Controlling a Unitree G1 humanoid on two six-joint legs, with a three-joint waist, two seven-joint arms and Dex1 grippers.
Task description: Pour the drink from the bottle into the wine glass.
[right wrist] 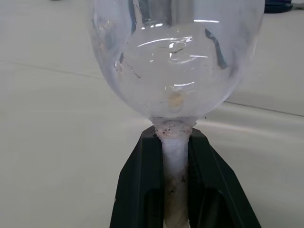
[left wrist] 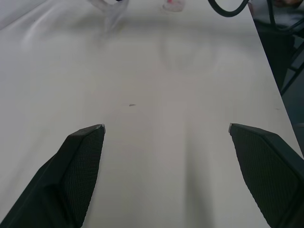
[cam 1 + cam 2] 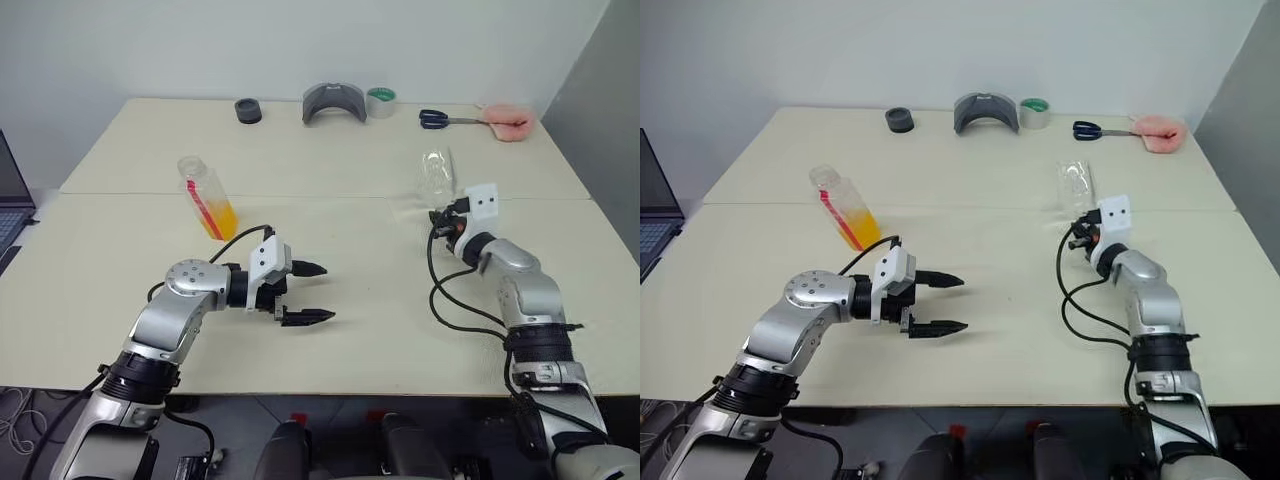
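Note:
The bottle stands on the table's left half, clear plastic with a red strip down its side. The orange drink fills its lower part. In front of it and to its right, my left gripper hovers open over bare table, nothing between its black fingers. On the right, my right gripper is shut on the thin stem of the wine glass. The glass's clear rounded bowl is upright above the fingers and looks empty. Its foot is hidden.
Along the far edge lie a black round piece, a grey curved object, a green tape roll, scissors and a pink item. A laptop sits off the table's left side.

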